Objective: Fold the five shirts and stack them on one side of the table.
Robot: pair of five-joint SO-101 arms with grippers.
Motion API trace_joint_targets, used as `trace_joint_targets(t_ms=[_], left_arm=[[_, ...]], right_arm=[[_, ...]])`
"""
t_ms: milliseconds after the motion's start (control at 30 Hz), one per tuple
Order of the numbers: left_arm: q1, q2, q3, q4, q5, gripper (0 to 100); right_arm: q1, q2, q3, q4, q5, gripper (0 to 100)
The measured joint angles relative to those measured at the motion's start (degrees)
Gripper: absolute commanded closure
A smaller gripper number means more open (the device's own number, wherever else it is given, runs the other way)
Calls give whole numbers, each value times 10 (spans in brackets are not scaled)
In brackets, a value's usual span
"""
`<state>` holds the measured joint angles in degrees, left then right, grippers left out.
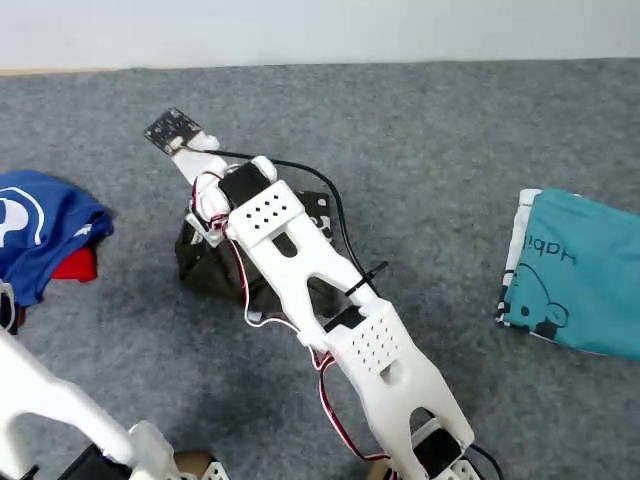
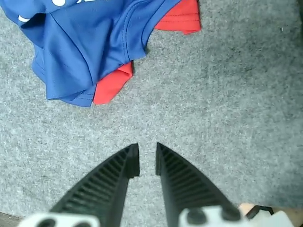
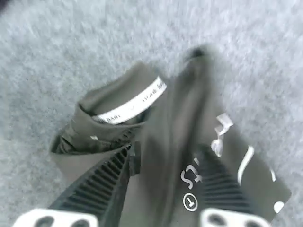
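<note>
Grey felt is covering the table (image 1: 450, 150), and near its middle a dark olive shirt (image 1: 200, 265) is lying bunched up under the right arm (image 1: 330, 300), which is stretching in from the near edge. In the right wrist view, the right gripper (image 3: 165, 165) is moving open over this shirt (image 3: 175, 118), with the cloth lying ungripped below its black ribbed fingers (image 3: 111, 177). The collar with its white label (image 3: 130, 106) is pointing away from the gripper, and the white-printed part is trailing off to one side. The bundle is too crumpled to tell its long axis.

At the right edge of the table a teal shirt (image 1: 580, 285) is lying folded flat with its print facing up. One short edge is facing the table's middle, and its long axis is running out toward that side. It is lying well apart from the dark shirt.

At the left edge a blue shirt (image 1: 45, 225) is lying heaped on top of a red shirt (image 1: 75, 265), which is peeking out from under its hem. The left arm (image 1: 60, 415) is sitting at the near left corner. Its left gripper (image 2: 147, 161) is hanging over bare felt near these two shirts, with its fingers all but closed, leaving a thin slit and holding nothing.
</note>
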<state>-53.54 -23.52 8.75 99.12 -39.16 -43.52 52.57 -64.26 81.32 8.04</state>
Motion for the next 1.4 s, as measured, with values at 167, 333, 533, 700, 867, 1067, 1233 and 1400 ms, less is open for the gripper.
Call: trace_joint_targets(t_ms=[167,333,533,700,867,1067,1233,1400], left_arm=[[0,0,0,0,0,942],[0,0,0,0,0,942],[0,0,0,0,0,942],[0,0,0,0,0,942],[0,0,0,0,0,942],[0,0,0,0,0,942],[0,0,0,0,0,942],[0,0,0,0,0,942]], right_arm=[[-20,0,-90,66,0,740],[-12,0,-137,169,11,938],[46,0,-125,193,60,991],[82,0,-55,193,66,988],[70,0,32,193,67,988],[4,27,62,186,67,988],[-63,28,-10,185,67,988],[-80,28,-110,185,67,988]])
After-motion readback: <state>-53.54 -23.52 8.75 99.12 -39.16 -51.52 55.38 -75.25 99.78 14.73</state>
